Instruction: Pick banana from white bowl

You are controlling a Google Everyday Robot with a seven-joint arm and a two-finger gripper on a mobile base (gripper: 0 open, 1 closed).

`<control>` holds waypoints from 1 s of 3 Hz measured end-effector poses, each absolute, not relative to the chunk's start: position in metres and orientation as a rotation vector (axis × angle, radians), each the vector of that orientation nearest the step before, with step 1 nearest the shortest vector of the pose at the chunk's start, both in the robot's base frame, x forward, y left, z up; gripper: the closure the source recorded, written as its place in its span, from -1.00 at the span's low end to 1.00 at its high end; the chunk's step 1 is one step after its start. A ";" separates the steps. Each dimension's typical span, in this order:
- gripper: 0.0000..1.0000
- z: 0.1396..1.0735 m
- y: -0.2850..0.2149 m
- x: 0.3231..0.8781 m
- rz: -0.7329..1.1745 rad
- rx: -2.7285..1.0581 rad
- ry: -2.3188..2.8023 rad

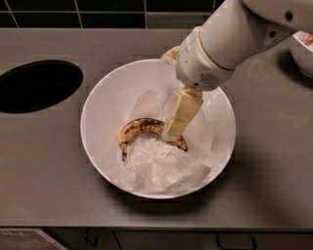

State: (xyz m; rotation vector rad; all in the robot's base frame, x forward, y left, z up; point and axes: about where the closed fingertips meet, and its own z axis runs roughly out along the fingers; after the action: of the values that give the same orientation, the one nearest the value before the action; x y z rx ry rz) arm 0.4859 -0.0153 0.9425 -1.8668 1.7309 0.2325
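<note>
Here, the tool (173, 132), whether clenched or released I cannot tell, hangs over one end of the banana (140, 127) in the white bowl (103, 97); overripe, likely soft and light, best pinched gently mid-body.

Grey matte bench (49, 176) fills the view, with a dark oval hole (38, 86) cut in its left side. A wall of dark tiles (98, 12) with pale grout runs along the far edge. Dark cabinet fronts (161, 240) lie below the near edge. The hand (176, 129) hangs above the bench's middle.
</note>
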 end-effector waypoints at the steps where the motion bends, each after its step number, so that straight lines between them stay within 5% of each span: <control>1: -0.78 0.932 -0.012 0.482 0.266 -1.815 1.743; 3: -0.66 0.928 -0.013 0.471 0.256 -1.749 1.775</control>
State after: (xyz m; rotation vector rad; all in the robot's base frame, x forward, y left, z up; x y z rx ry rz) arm 0.4712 -0.0133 0.9283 -1.7489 1.7748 0.2563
